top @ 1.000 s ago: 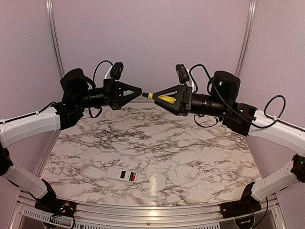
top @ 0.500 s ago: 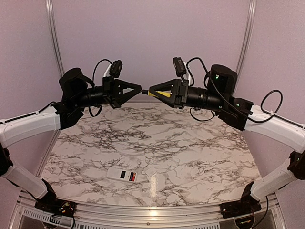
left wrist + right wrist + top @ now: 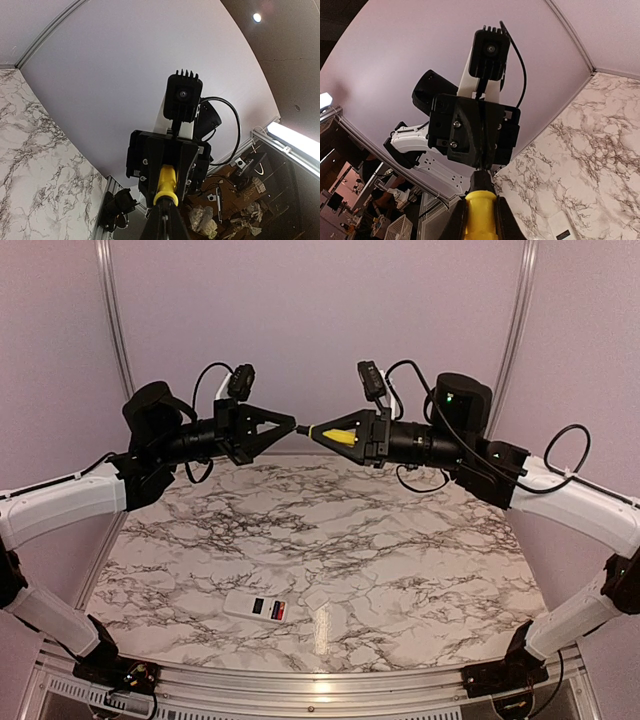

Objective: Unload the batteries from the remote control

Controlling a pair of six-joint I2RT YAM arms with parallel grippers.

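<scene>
Remote control [image 3: 258, 607] flat on table, long way left-right, red end right. Well below my left gripper [image 3: 293, 425] and right gripper [image 3: 314, 430]; both pinch screwdriver [image 3: 345, 438].

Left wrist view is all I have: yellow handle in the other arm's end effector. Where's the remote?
Observer: The remote control lies flat on the table, by the near edge, left of centre, nothing touching it.
Operator: Cover off?
Observer: A small white cover piece lies beside it on the right, seemingly not touching.
Operator: Where are the arms?
Observer: The left end effector and right end effector meet tip to tip in mid-air over the table's far side, the screwdriver between them.
</scene>
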